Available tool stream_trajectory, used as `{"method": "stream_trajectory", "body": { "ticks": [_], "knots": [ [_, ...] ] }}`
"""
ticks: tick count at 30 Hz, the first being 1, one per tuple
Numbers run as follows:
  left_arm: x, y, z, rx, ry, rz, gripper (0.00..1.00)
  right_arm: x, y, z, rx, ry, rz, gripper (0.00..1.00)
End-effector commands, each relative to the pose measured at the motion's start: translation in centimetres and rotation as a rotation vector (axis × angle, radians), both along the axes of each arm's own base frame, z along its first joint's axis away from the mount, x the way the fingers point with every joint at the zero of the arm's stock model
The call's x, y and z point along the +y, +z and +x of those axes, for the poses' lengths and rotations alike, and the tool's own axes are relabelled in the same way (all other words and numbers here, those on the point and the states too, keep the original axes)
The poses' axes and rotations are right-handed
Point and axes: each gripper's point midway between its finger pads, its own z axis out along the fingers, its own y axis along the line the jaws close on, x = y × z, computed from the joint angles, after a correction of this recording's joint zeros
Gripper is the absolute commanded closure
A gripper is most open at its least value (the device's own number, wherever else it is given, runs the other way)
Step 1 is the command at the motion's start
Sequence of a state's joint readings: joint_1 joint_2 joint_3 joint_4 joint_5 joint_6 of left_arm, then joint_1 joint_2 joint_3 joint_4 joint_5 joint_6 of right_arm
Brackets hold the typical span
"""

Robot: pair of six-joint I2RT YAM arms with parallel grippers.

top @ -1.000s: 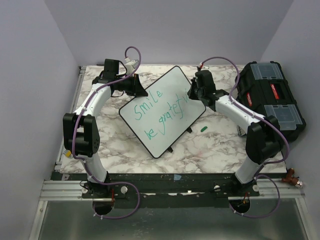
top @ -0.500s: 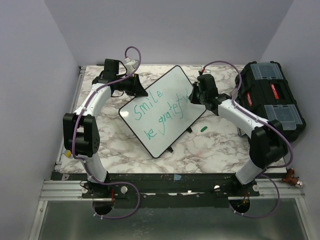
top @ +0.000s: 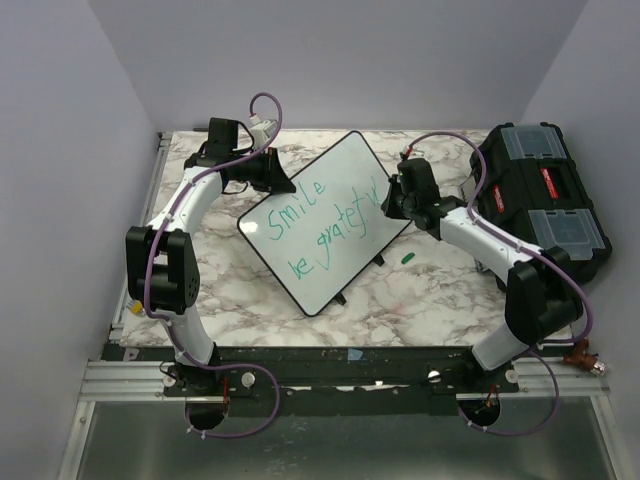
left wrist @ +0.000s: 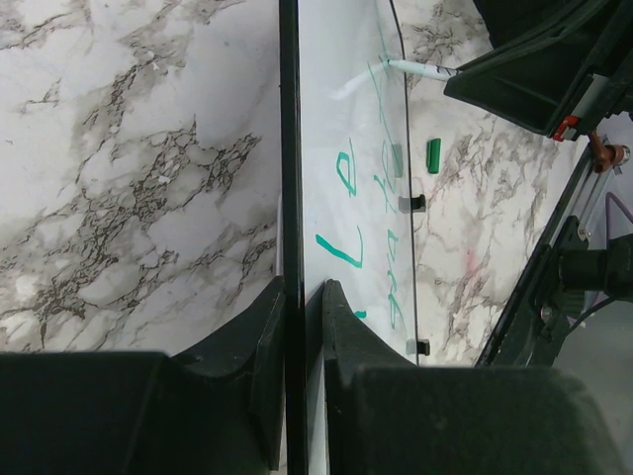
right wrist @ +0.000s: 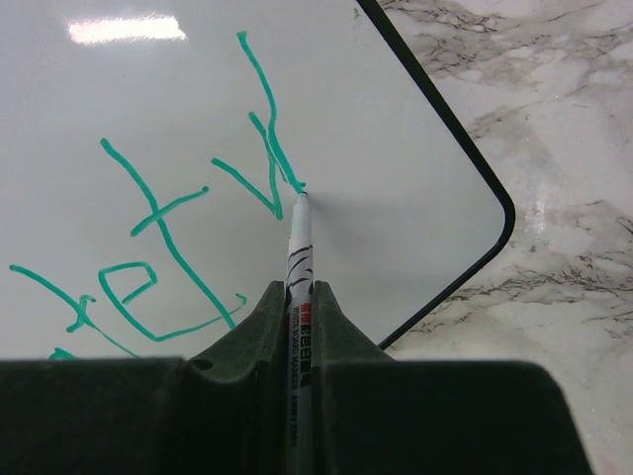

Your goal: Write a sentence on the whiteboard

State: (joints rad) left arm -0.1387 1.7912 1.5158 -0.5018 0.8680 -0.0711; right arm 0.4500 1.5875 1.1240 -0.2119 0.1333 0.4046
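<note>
1. Top view: right arm has swung a bit to the right and its elbow has dropped over the last second. Left arm and whiteboard haven't shifted. The board sits skewed in the middle of the table, between the two arms. The sentence is in green on two lines, roughly "Smile / be grateful", with the last letters under way. The left gripper is on the board's far-left edge and the right gripper is at its right corner. A green cap lies loose just beside the board. A black toolbox stands at far right, well apart.
2. Left wrist: left gripper is clenched on the board's black frame, so the board shows edge-on. Green strokes and the pen are visible further along.
3. Right wrist: right gripper is clenched on the pen, with its tip touching the board at the end of the last green stroke, near the rounded corner.
4. Handling, my read: the board looks light, stiff and slick-faced, so it's likely to skid or rock on its feet under pen pressure. Hold it by the frame edge, never the writing face. The pen is thin and light; a grip on the barrel is enough, with low tip force.
</note>
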Motion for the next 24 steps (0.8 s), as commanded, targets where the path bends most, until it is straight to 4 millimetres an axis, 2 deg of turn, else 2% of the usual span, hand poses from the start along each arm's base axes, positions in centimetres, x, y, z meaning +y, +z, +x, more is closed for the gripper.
{"method": "stream_trajectory", "body": {
  "ticks": [1, 7, 16, 20, 24],
  "knots": [
    [0.3, 1.5, 0.8, -0.17, -0.031, 0.052, 1.0, -0.5, -1.3, -1.4, 0.057, -0.001, -0.017, 0.99],
    [0.3, 1.6, 0.7, -0.174, -0.032, 0.051, 1.0, -1.4, -1.2, -0.8, 0.044, -0.038, -0.065, 0.99],
    [0.3, 1.6, 0.7, -0.174, -0.032, 0.051, 1.0, -1.2, 0.6, 2.3, -0.007, -0.067, -0.089, 1.0],
    [0.3, 1.5, 0.8, -0.173, -0.031, 0.053, 1.0, -1.5, 2.9, 3.8, -0.047, -0.093, -0.111, 0.99],
    [0.3, 1.6, 0.8, -0.175, -0.032, 0.052, 1.0, -1.7, 7.6, 4.0, -0.137, -0.111, -0.076, 0.99]
  ]
}}
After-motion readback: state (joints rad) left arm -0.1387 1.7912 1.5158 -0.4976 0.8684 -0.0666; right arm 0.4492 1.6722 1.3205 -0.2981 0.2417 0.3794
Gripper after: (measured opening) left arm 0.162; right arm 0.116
